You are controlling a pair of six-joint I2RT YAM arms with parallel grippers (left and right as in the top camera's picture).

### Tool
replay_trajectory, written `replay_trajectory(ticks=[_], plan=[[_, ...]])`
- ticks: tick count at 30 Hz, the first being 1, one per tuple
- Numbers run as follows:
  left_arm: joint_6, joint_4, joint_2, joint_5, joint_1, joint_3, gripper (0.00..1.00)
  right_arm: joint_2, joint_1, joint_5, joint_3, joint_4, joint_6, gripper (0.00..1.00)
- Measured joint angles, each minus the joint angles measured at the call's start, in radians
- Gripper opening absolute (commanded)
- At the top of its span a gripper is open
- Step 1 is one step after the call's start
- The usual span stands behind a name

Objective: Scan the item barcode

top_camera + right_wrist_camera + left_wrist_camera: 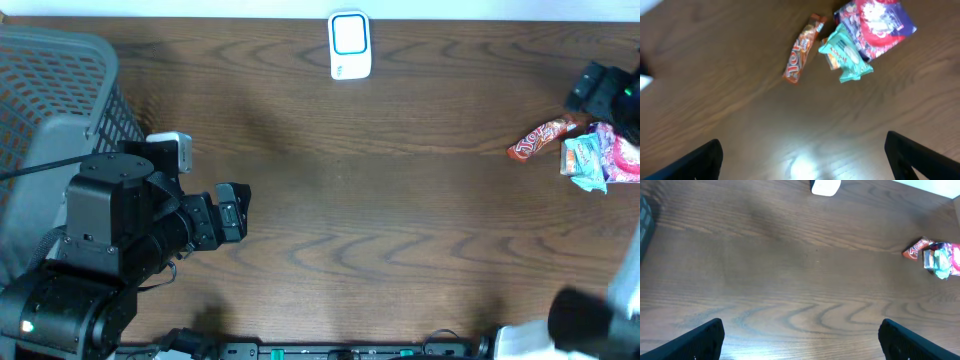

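Both grippers spread wide, nothing held; snack items lie loose on the brown wood-grain surface [400,230].

Left gripper [800,341] is wide open over bare wood, next to the grey mesh basket [60,70] at the left edge. The arm hides part of the basket's inside, but what shows looks empty. Right gripper [802,160] has its fingers far apart w/ nothing btwn, above the far-right items: orange-red bar wrapper [801,49], teal packet [845,57] against red-and-purple bag [875,25]. White barcode scanner w/ blue-rimmed screen [349,45] sits mid far edge, well apart from the items.
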Motion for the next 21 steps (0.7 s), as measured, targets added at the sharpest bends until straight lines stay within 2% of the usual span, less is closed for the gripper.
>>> replay_trajectory(ticks=[5,9,15,21], plan=[[0.000,0.000,0.000,0.000,0.000,0.000,0.98,-0.142,0.005,-0.026,-0.012,-0.068,0.001,0.99],[0.000,0.000,0.000,0.000,0.000,0.000,0.98,-0.275,0.050,-0.055,-0.127,-0.059,0.001,0.99],[0.000,0.000,0.000,0.000,0.000,-0.001,0.98,-0.611,0.178,-0.101,-0.546,0.126,0.001,0.99],[0.000,0.000,0.000,0.000,0.000,-0.001,0.98,-0.879,0.231,-0.208,-0.871,0.232,0.005,0.99]])
